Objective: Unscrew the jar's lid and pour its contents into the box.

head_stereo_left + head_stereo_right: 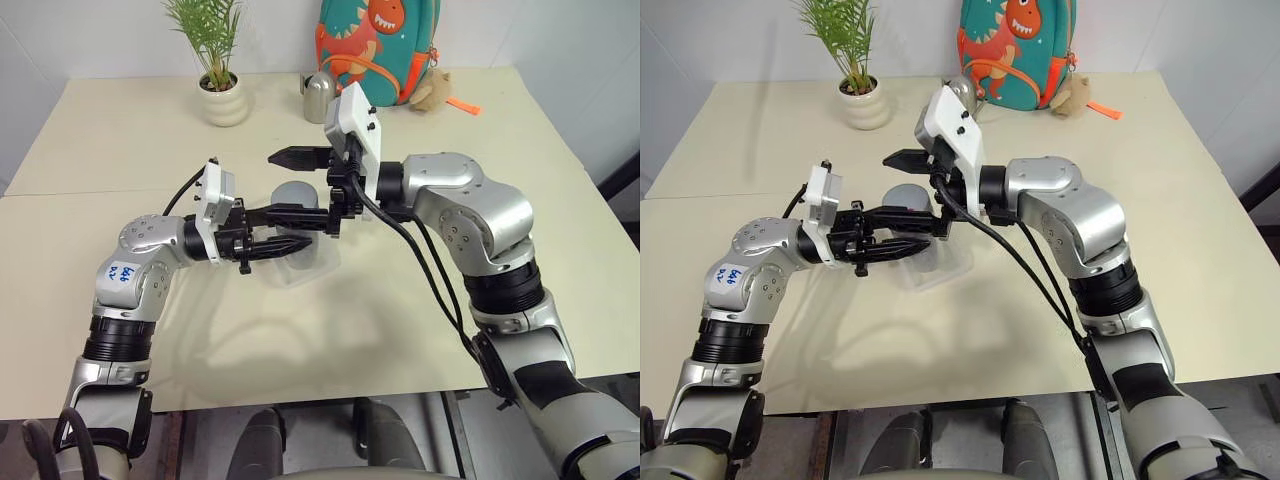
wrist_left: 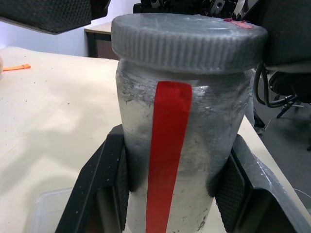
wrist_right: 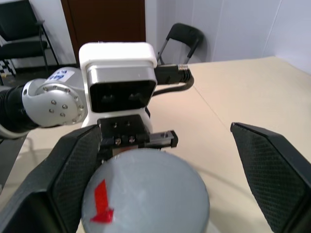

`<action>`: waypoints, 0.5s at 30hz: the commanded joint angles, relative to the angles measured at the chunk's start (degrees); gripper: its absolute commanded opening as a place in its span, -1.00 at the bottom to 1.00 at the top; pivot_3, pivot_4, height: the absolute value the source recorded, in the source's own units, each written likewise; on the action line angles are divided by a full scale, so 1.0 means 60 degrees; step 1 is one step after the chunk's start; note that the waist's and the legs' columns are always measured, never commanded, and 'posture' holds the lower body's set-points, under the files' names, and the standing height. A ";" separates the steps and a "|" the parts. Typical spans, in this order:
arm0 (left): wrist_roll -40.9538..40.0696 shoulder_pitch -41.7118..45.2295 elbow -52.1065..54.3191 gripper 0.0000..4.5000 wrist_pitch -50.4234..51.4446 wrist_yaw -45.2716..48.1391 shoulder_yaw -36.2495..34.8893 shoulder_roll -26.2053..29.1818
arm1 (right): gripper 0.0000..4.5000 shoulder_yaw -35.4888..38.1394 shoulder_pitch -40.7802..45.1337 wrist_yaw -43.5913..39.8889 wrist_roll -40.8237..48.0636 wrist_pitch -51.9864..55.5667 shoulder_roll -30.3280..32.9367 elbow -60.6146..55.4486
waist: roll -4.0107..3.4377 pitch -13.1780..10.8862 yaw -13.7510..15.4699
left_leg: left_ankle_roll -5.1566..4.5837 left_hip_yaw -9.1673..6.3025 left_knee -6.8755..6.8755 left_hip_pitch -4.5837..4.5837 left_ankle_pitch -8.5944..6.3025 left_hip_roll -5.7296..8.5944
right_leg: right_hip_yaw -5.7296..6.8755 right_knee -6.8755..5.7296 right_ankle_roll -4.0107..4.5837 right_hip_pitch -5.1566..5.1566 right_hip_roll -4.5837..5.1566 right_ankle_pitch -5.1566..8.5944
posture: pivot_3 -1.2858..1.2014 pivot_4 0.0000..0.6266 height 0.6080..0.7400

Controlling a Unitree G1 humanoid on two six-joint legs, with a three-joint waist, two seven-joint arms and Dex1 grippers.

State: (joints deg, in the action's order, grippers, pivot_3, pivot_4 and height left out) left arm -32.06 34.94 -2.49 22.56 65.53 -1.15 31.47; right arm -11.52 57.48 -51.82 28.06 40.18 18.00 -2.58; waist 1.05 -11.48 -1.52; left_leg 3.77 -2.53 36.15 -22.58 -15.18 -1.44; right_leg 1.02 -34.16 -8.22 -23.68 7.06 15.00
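We see a broad cream table (image 1: 120,150) with open room at 9 and 3 o'clock. At centre, the clear box (image 1: 318,262) sits under both arms. Our left gripper (image 2: 170,194) clamps the jar (image 2: 182,160) above it; our right gripper (image 3: 160,160) straddles the lid (image 3: 146,191), fingers spread wide, untouching.
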 commanded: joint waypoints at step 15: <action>-0.0394 -0.0123 0.0818 -0.16 0.0024 0.0010 -0.0382 0.0130 | 0.98 0.1100 -0.0827 -0.0361 0.0025 -0.0438 0.1797 -0.0047 | 0.0000 0.0000 0.0014 | 0.0000 0.0003 0.0000 0.0000 0.0000 0.0000 | -0.0001 0.0004 0.0000 0.0001 -0.0001 0.0000 | 0.03 -0.52 1.00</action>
State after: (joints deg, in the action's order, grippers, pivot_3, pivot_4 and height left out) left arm -32.03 34.41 -2.42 23.79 63.80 -1.42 31.58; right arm -9.50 53.35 -55.97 29.41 36.44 25.87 -4.11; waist 1.05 -11.49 -1.43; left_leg 3.77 -2.52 36.15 -22.59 -15.19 -1.45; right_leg 1.01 -34.14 -8.22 -23.68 7.06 15.00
